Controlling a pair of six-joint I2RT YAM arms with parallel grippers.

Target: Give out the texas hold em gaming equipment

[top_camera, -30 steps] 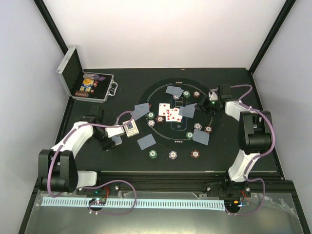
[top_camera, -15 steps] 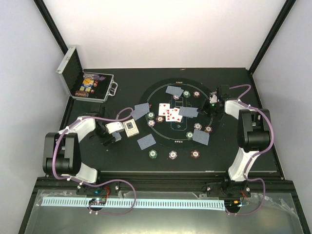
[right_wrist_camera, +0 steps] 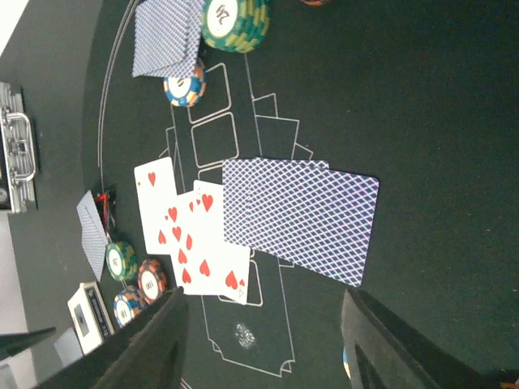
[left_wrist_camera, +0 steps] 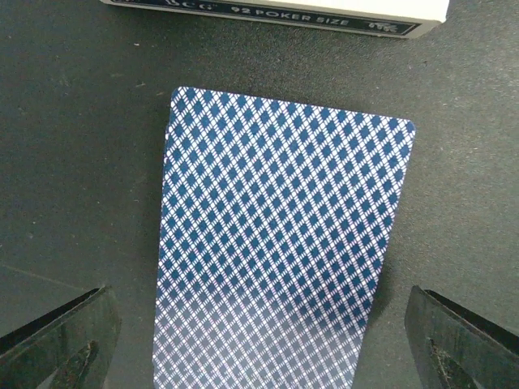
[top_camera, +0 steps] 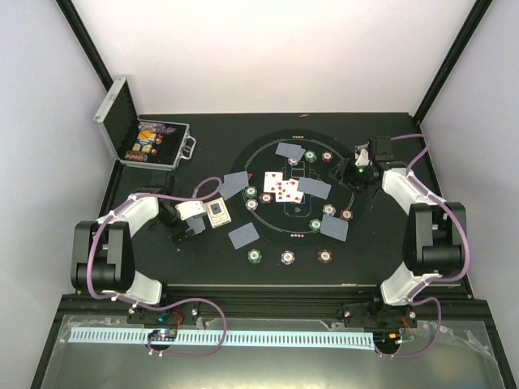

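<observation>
Left wrist: the left gripper [left_wrist_camera: 259, 340] straddles a card [left_wrist_camera: 280, 243], spread; closing skewed could buckle it. The parted right gripper [right_wrist_camera: 276, 340] may scatter the hearts [right_wrist_camera: 190, 235].

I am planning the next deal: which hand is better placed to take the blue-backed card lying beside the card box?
Left. The left hand hangs open right above the blue-backed card, one finger on each side, the card box just beyond. The right hand faces the face-up hearts instead.

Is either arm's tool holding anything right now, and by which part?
Nothing is held. The left tool stands open over a blue-backed card lying flat; the right tool is open too, short of another face-down card.
</observation>
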